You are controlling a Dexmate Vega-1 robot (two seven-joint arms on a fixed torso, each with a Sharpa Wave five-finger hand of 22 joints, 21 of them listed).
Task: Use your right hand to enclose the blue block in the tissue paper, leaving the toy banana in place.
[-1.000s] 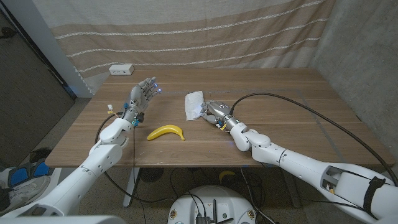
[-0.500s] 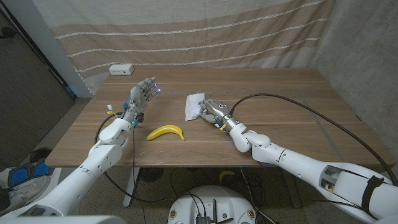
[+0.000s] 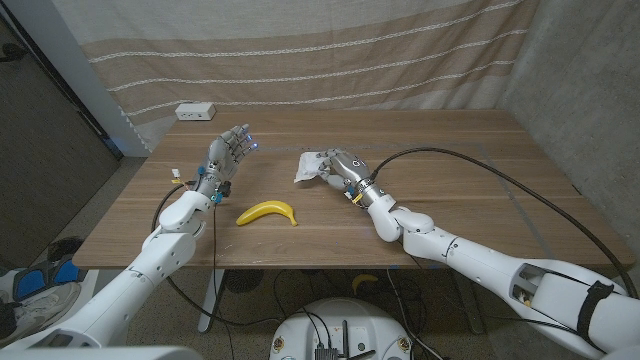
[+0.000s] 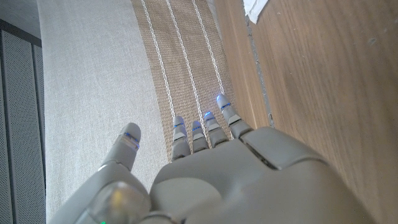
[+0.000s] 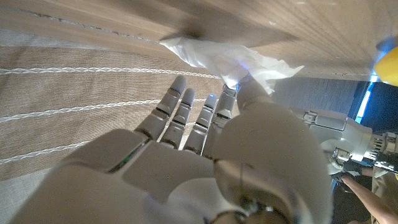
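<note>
The right hand (image 3: 340, 167) sits at the right side of the tissue paper (image 3: 311, 167), a little back of the worktop's middle and toward its far edge, with thumb and a finger pinching a fold of the sheet; the right wrist view shows the paper (image 5: 231, 57) bunched and lifted off the wood at the fingertips, the other fingers spread beside it. That grip makes sense for drawing the sheet up and over something underneath. The blue block itself cannot be made out: it is probably under the crumpled tissue, which hangs from the right hand's fingers, though the pictures do not settle that. The toy banana (image 3: 267, 212) lies on the bare wood nearer the front edge, well apart from the tissue and on the left arm's side, so the wrapping can go on without touching it. The left hand (image 3: 229, 153) is raised off the worktop (image 3: 470, 180) near its left edge, fingers apart and upright, holding nothing (kept out of the way, it seems). A white power strip (image 3: 195, 112) rests at the far left corner.
</note>
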